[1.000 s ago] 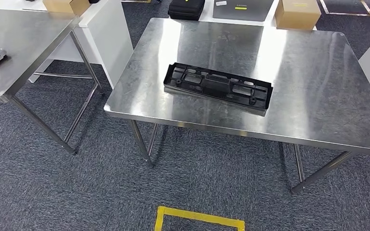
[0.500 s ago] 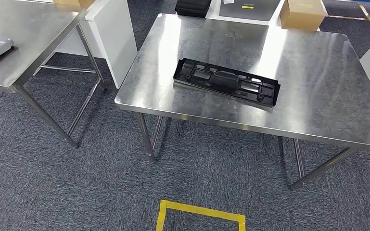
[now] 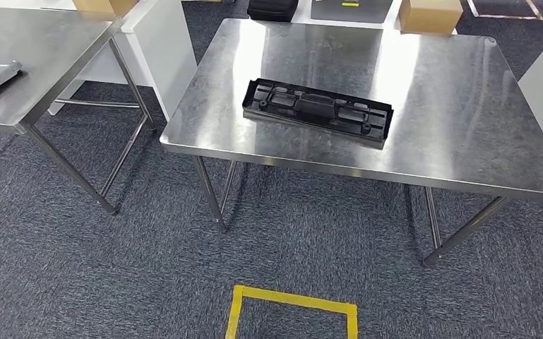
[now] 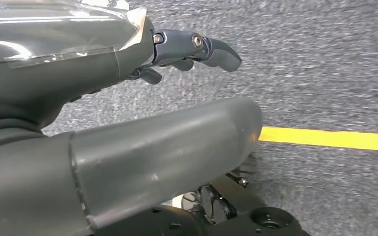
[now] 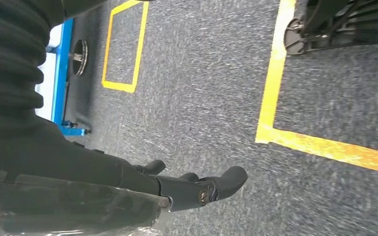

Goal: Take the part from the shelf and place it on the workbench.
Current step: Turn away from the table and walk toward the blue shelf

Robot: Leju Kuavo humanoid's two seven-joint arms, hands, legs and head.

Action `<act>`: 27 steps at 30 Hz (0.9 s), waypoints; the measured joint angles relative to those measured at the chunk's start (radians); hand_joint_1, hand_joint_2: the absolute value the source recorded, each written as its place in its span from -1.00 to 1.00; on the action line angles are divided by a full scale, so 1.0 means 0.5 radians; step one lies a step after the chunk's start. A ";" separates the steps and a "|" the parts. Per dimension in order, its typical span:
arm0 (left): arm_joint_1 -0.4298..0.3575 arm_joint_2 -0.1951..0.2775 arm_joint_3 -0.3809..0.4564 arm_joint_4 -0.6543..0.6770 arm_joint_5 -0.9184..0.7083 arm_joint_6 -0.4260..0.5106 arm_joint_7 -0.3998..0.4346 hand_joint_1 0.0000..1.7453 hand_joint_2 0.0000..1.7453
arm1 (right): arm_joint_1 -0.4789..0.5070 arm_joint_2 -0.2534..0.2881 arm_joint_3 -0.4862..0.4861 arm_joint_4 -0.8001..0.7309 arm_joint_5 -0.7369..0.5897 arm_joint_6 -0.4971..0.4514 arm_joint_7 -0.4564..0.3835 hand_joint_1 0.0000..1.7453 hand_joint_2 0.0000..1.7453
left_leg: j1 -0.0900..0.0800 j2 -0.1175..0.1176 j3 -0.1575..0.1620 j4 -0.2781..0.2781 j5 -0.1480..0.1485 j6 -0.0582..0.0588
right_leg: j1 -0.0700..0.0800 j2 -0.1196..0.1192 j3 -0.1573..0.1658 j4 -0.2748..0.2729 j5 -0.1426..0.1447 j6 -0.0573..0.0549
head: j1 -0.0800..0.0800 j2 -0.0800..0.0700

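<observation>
Head view, yellow tape outline [image 3: 293, 307] on grey carpet nearest, then steel workbench [image 3: 459, 134] with black part [image 3: 318, 113] lying flat near its front edge; wrist views, left hand [image 4: 128, 147] and right hand [image 5: 128, 191] hanging empty over carpet, fingers loosely apart.

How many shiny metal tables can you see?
2. The big steel table in the middle holds the black plastic part. Another steel table stands at the left, partly cut off.

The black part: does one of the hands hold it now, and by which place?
No. The black part lies flat on the steel table. The left hand and right hand hang above the carpet, holding nothing.
</observation>
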 joint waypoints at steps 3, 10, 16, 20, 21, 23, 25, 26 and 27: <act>-0.005 0.003 0.000 0.000 -0.005 -0.011 0.000 -1.00 -1.00 | 0.003 0.004 0.000 0.000 -0.004 0.002 0.001 -1.00 1.00 | -0.004 -0.004 0.257 -0.361 0.135 0.029 | 0.007 0.003 -0.034 0.016 0.018 0.014 | 0.000 0.000; -0.019 0.003 -0.001 0.000 -0.020 -0.023 0.002 -1.00 -1.00 | -0.004 0.012 0.001 0.001 -0.005 0.015 0.023 -1.00 1.00 | -0.016 0.006 0.349 -0.632 0.268 0.119 | 0.021 0.002 -0.105 0.085 -0.005 0.082 | 0.006 0.000; -0.028 -0.006 -0.001 0.000 -0.034 -0.027 0.025 -1.00 -1.00 | -0.006 0.006 0.001 0.001 -0.005 0.015 0.032 -1.00 1.00 | -0.015 0.023 0.191 -0.632 0.389 0.117 | -0.006 0.006 -0.209 0.579 -0.251 0.121 | 0.026 0.000; -0.031 -0.013 -0.001 0.000 -0.036 -0.029 0.028 -1.00 -1.00 | -0.016 0.000 0.001 0.001 -0.003 0.015 0.032 -1.00 1.00 | -0.014 0.022 0.094 -0.591 0.458 0.068 | -0.021 0.014 0.155 0.046 -0.152 0.162 | 0.031 0.000; -0.032 -0.012 -0.001 0.000 -0.038 -0.029 0.031 -1.00 -1.00 | -0.019 0.001 0.001 0.001 -0.001 0.015 0.032 -1.00 1.00 | -0.017 0.021 0.085 -0.583 0.473 0.057 | -0.014 0.018 0.189 -0.023 -0.165 0.147 | 0.030 0.000; -0.030 -0.012 -0.001 0.001 -0.041 -0.029 0.041 -1.00 -1.00 | -0.018 0.002 0.001 0.001 0.005 0.013 0.037 -1.00 1.00 | -0.017 0.020 0.077 -0.582 0.506 0.041 | -0.011 0.020 0.171 -0.034 -0.155 0.108 | 0.021 0.000; -0.026 -0.011 -0.001 0.002 -0.045 -0.030 0.051 -1.00 -1.00 | -0.018 0.002 0.000 0.001 0.008 0.009 0.044 -1.00 1.00 | -0.009 0.016 0.050 -0.537 0.439 0.025 | -0.022 0.013 0.139 -0.028 -0.121 0.060 | 0.011 0.000; -0.024 -0.011 -0.001 0.002 -0.048 -0.032 0.054 -1.00 -1.00 | -0.018 0.002 0.000 0.001 0.009 0.006 0.046 -1.00 1.00 | -0.005 0.014 0.026 -0.463 0.351 0.016 | -0.026 0.008 0.116 -0.027 -0.099 0.035 | 0.007 0.000; -0.025 -0.011 -0.001 0.003 -0.052 -0.035 0.056 -1.00 -1.00 | -0.018 0.001 0.000 0.001 0.009 0.002 0.046 -1.00 1.00 | -0.003 0.012 -0.004 -0.347 0.235 0.007 | -0.020 0.005 0.095 -0.025 -0.078 0.018 | 0.005 0.000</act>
